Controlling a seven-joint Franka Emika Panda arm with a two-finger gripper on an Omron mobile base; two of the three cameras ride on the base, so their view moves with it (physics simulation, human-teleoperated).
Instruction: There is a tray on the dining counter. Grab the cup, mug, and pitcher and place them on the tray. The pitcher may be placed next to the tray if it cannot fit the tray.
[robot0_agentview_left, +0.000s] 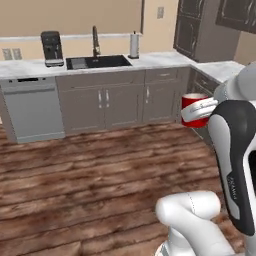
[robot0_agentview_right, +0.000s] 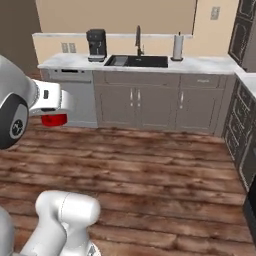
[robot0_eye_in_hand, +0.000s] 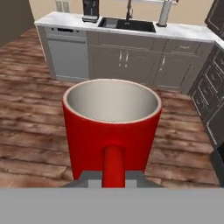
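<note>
Wood plank floor is taking up most of the room here, dark brown boards running side to side. Grey cabinets and a dishwasher are standing right on it along the far wall. On top of those, a marble countertop is carrying a black coffee machine at the left, a dark sink with a faucet in the middle, and a paper towel roll sitting upright just right of the sink.

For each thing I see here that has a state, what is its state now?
mug: upright, held in the air above the wood floor, nothing inside
gripper: shut on the mug's handle
dishwasher: door closed
cabinet doors: closed
faucet: no water visible
</note>
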